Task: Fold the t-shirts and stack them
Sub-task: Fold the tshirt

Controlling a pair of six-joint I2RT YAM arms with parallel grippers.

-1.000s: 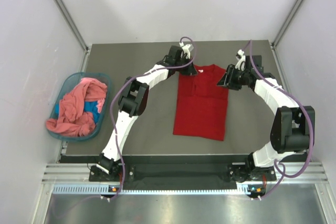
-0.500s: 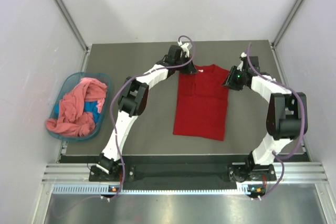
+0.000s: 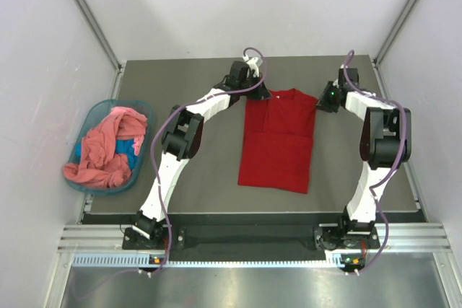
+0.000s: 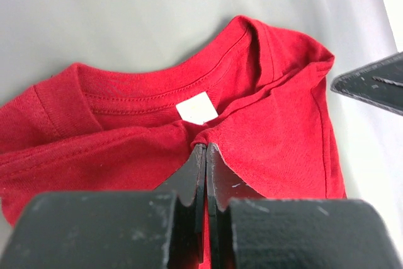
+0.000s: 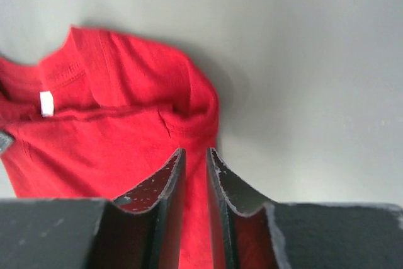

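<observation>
The deep red t-shirt [image 3: 278, 142] lies folded into a narrow rectangle at the table's middle, collar at the far end. Its white neck label [image 4: 196, 108] shows inside the collar. My left gripper [image 3: 254, 90] is at the collar's left side; in the left wrist view it [image 4: 205, 147] is shut, pinching a ridge of red cloth just below the label. My right gripper [image 3: 326, 99] is at the shirt's far right corner; in the right wrist view it [image 5: 194, 152] has its jaws a narrow gap apart over the shirt's [image 5: 126, 130] right edge. The salmon-pink t-shirt [image 3: 108, 146] lies crumpled in the basket.
A teal plastic basket [image 3: 143, 151] stands at the table's left edge, with some blue cloth [image 3: 128, 148] under the pink shirt. Grey walls and metal posts close in the left, right and back sides. The right gripper's tip [image 4: 371, 83] shows in the left wrist view.
My right gripper has moved right and toward the back, off the shirt's right sleeve area to its far corner. The left gripper and the shirt have hardly moved.
</observation>
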